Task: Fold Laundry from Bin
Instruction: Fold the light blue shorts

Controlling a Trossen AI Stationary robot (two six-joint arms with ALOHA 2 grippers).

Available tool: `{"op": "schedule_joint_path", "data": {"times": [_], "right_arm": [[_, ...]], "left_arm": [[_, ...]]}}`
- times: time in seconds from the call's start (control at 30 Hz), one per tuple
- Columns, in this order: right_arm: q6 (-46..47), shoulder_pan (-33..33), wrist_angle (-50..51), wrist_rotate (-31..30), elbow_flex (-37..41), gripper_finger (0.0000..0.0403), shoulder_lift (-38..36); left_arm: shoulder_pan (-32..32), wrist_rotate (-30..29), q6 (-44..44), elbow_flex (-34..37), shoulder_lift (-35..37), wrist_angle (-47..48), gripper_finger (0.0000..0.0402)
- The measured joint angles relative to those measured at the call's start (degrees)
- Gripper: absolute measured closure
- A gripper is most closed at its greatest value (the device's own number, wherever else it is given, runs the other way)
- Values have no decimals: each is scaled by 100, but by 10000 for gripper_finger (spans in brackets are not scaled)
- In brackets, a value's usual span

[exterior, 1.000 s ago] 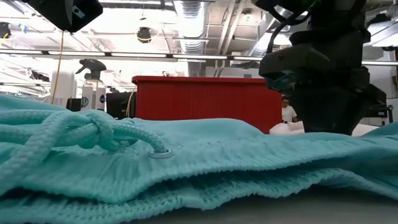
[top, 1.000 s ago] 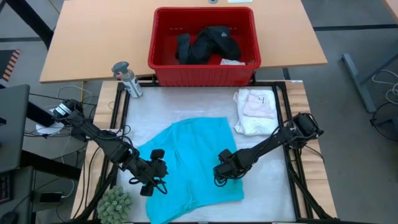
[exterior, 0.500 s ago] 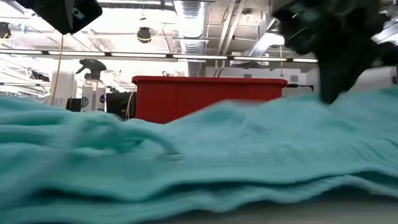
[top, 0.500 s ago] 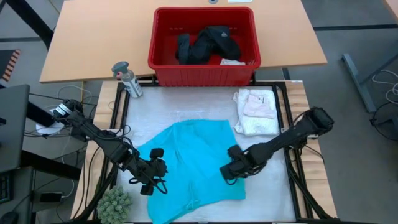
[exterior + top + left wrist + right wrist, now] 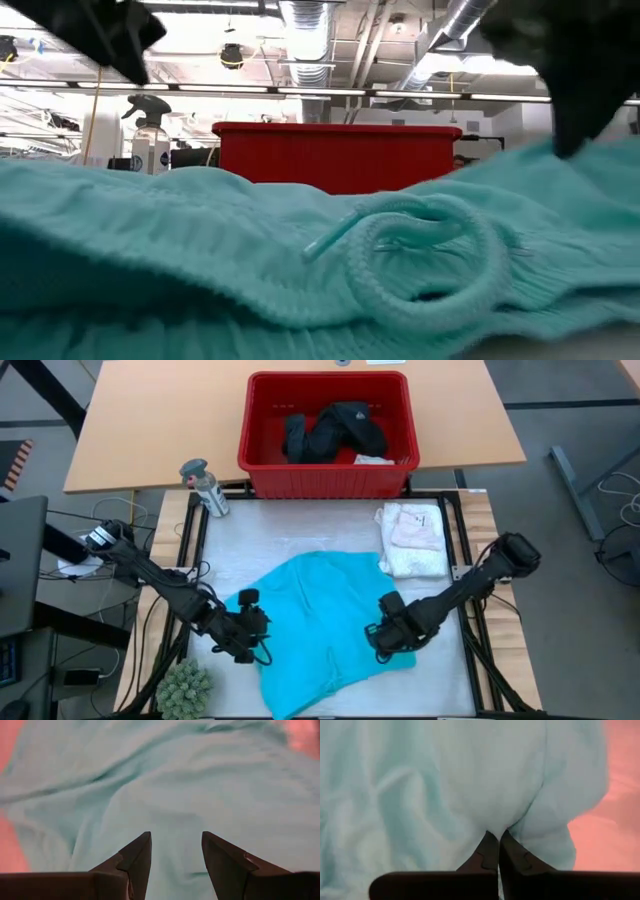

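Centrally, the turquoise shorts lie spread on the table, at six o'clock from the bin (image 5: 328, 476). At its three o'clock edge the right gripper (image 5: 390, 642) pinches the cloth; at nine o'clock the left gripper (image 5: 247, 640) hovers, fingers (image 5: 134, 862) apart.

I count two grippers: my left gripper (image 5: 247, 622) and my right gripper (image 5: 385, 637). Between them lies one turquoise garment (image 5: 318, 622). Beyond my right gripper sits one folded pale pile (image 5: 411, 538) on the bench (image 5: 270, 530). Farther off stands one red bin (image 5: 262, 472), holding one dark heap of black clothing (image 5: 330, 430). Beyond my left gripper stands one spray bottle (image 5: 204, 486); beside that gripper, one spiky green ball (image 5: 185, 684).
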State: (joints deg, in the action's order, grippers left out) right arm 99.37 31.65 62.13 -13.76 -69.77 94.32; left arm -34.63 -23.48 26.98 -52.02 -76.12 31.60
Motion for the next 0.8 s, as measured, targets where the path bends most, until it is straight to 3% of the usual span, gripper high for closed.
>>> {"op": "schedule_joint_path", "data": {"times": [0.13,0.33,0.5,0.8], "right_arm": [[-50,28,278,322,36,382,20],[5,25,318,408,41,369,38],[-67,35,300,423,41,378,53],[-85,101,304,425,41,375,53]], "left_arm": [[0,-440,1479,507,18,47,238],[-132,-800,6371,738,359,905,238],[-799,-957,9790,740,600,1979,242],[-1168,-948,10284,744,215,1528,268]]}}
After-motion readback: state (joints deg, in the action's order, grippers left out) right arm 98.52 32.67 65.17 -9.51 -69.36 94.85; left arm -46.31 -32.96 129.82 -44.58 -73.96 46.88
